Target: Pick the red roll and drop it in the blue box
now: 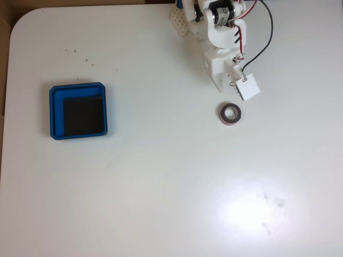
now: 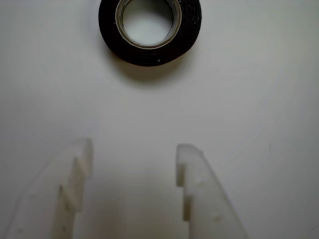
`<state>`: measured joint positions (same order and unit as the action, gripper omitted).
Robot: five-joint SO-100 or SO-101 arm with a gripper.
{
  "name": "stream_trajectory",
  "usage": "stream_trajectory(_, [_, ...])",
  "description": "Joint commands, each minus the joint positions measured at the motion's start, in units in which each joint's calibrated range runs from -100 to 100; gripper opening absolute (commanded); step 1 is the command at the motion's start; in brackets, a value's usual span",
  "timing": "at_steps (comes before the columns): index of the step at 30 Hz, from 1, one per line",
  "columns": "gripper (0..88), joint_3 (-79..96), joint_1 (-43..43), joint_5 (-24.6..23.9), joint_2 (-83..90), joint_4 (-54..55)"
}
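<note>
Your gripper (image 2: 134, 152) hangs open and empty over the white table (image 1: 161, 203), short of the red roll (image 1: 231, 113).

In the wrist view the roll (image 2: 149, 47) is cut off by the top edge and looks nearly black, so you cannot judge its colour there; your two white fingers (image 2: 197, 181) stand well apart with bare table between them. In the fixed view the arm is cropped at the top edge, the roll lies flat just beside its tip, and the blue box (image 1: 78, 89) sits well apart at the left, showing you just its black floor.
</note>
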<state>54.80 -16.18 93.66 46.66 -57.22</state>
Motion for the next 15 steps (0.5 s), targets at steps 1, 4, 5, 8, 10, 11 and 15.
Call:
stream_trajectory(1, [20.8,-4.30,-0.48,2.05,0.00,0.13])
stream_trajectory(4, [21.3,-4.30,-0.48,2.40,-0.08,0.13])
stream_trajectory(5, [21.3,-4.30,-0.48,2.40,-0.17,0.13])
stream_trajectory(8, [21.8,-4.30,-0.48,2.40,-2.17,0.13])
stream_trajectory(10, [21.9,-4.30,-0.48,2.40,-4.35,0.13])
stream_trajectory(11, [21.9,-4.30,-0.58,2.40,-5.35,0.13])
stream_trajectory(15, [21.9,-6.55,-4.09,2.40,-6.69,0.29])
